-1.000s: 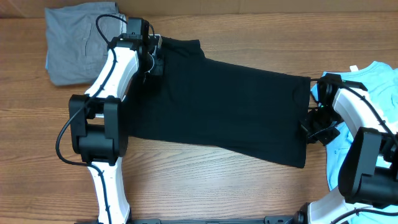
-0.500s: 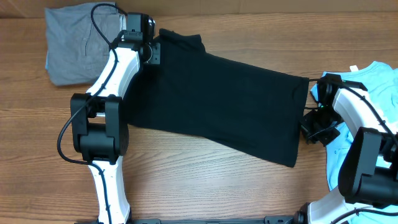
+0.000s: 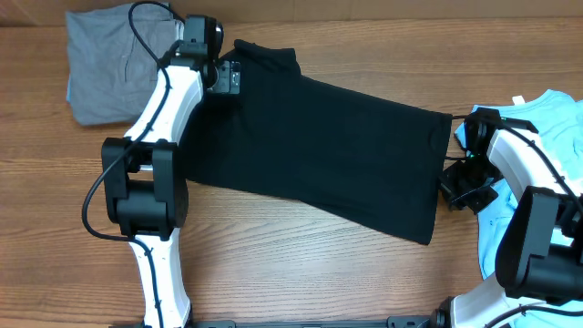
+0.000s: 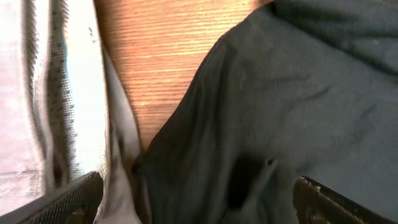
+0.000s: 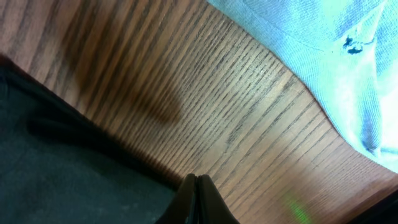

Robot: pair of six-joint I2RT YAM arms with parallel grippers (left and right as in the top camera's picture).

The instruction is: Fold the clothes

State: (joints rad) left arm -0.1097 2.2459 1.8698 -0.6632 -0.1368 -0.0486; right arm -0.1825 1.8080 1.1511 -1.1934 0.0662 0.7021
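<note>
The black T-shirt (image 3: 337, 150) lies spread flat and slanted across the middle of the table. My left gripper (image 3: 230, 77) hovers at its far left corner, beside the collar end. In the left wrist view the left gripper (image 4: 205, 208) stands wide open, with rumpled black cloth (image 4: 292, 106) lying loose between the fingers. My right gripper (image 3: 453, 187) sits at the shirt's right edge. In the right wrist view it (image 5: 198, 186) is shut, its tips right at the border of the black cloth (image 5: 56, 162). Whether any cloth is pinched does not show.
A folded grey garment (image 3: 109, 68) lies at the far left corner, touching the black shirt's corner (image 4: 37, 93). A light-blue T-shirt (image 3: 547, 137) lies at the right edge under the right arm (image 5: 323, 56). Bare wood (image 3: 301, 273) runs along the front.
My left gripper pulled the shirt's corner toward the far left, then opened and let it go. The shirt's lower edge shifted back with it. The right gripper stayed shut in place.
</note>
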